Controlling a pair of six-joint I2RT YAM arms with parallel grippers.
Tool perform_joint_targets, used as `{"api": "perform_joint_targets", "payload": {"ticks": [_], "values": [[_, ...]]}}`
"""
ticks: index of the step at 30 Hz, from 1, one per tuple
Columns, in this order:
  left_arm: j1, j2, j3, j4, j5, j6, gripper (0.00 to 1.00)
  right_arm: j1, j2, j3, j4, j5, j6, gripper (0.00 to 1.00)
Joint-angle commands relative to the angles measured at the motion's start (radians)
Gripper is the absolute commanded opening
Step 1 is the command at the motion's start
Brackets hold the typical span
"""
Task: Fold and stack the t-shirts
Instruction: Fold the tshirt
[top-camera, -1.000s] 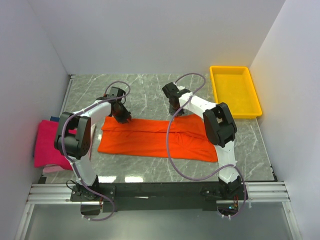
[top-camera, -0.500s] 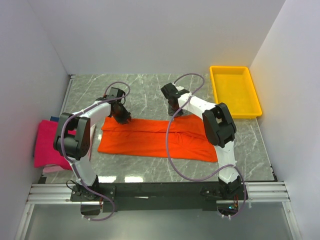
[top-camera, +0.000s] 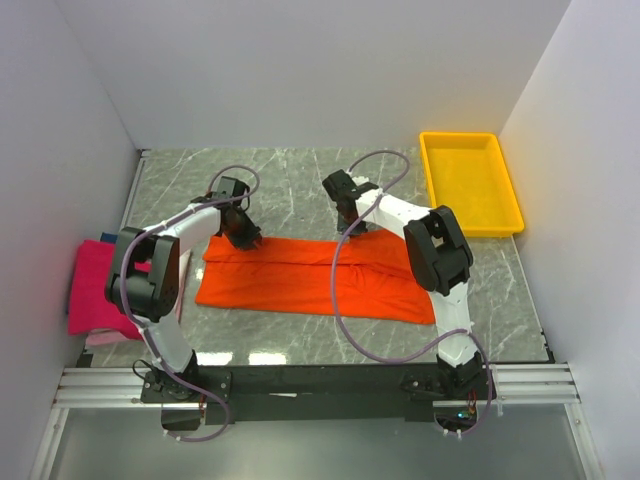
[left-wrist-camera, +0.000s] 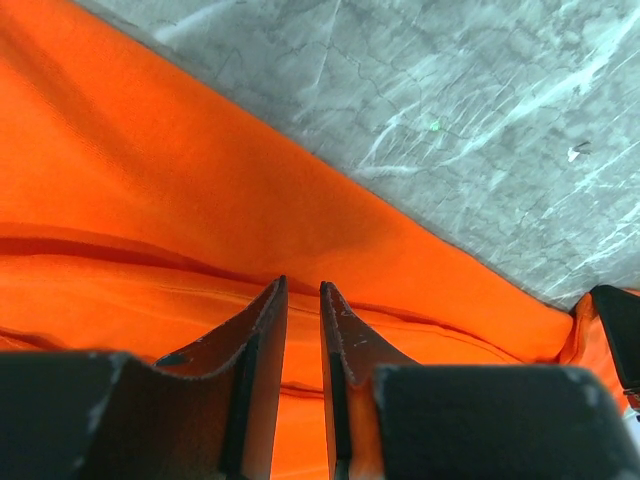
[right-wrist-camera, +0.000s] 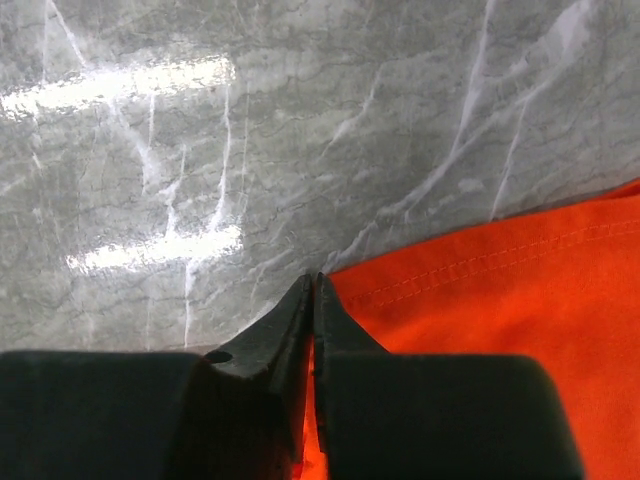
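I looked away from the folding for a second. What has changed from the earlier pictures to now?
The right gripper edged slightly left along the far edge of the orange t-shirt and now pinches its hem, jaws closed. The left gripper stays slightly open just above the shirt's far left corner. The shirt, the folded pink t-shirt and the yellow tray have not moved.

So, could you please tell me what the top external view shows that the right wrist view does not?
Only the top external view shows the yellow tray, the pink t-shirts at the left edge, and the orange t-shirt spread out whole. Only the right wrist view shows, close up, the right pincer closed on that shirt's edge, beside its stitched hem. Both show orange cloth lying on the marble table.
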Motion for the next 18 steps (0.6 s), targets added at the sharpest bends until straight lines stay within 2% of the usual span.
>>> {"api": "perform_joint_targets", "payload": {"ticks": [1,5,18], "values": [[0.005,-0.057,-0.004,0.003,0.003,0.004,0.25,0.007,-0.068,-0.013,0.011,0.05,0.022,0.06],[0.01,-0.066,-0.009,0.002,0.0,0.004,0.26,0.006,-0.134,-0.034,0.014,0.07,0.034,0.0],[0.037,-0.08,-0.015,-0.004,0.007,0.015,0.25,0.04,-0.389,-0.232,0.036,0.096,0.106,0.0]]}}
